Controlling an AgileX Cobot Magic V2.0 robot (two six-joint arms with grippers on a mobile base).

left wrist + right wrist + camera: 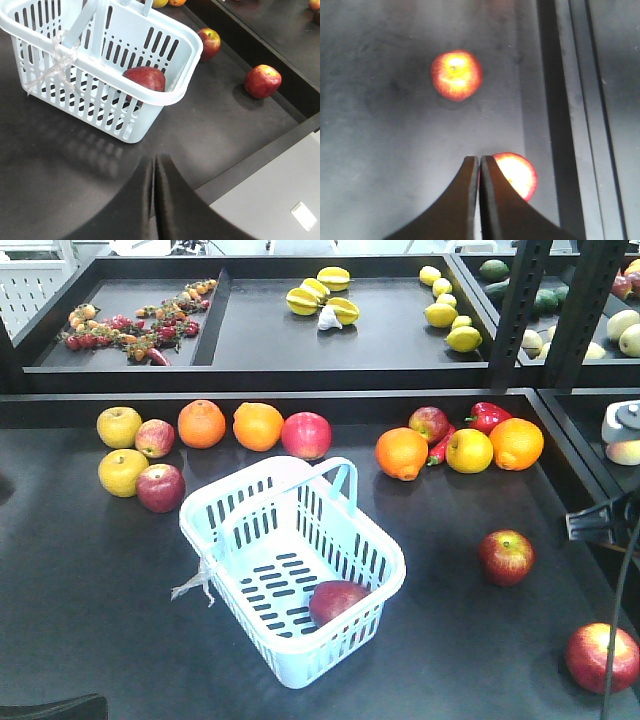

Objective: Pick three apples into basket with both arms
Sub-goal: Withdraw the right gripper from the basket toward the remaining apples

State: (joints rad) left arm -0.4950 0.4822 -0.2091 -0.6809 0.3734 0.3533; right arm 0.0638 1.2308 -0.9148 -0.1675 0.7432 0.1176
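Observation:
The pale blue basket (392, 558) stands mid-table with one dark red apple (337, 600) lying in its near right corner. Two more red apples lie on the table to its right, one (506, 557) closer to the basket and one (601, 657) by the right edge. In the left wrist view my left gripper (154, 160) is shut and empty above bare table, short of the basket (100, 70) and its apple (145, 80). My right gripper (479, 159) is shut and empty; one apple (456, 75) lies ahead of it, and another (520, 175) is partly hidden behind its right finger.
Along the table's back lie yellow apples (119, 426), oranges (202, 423), other red apples (306, 435) and a red pepper (487, 416). A rear shelf holds starfruit (320, 295) and lemons (450, 315). A raised black rim (555, 100) bounds the table on the right.

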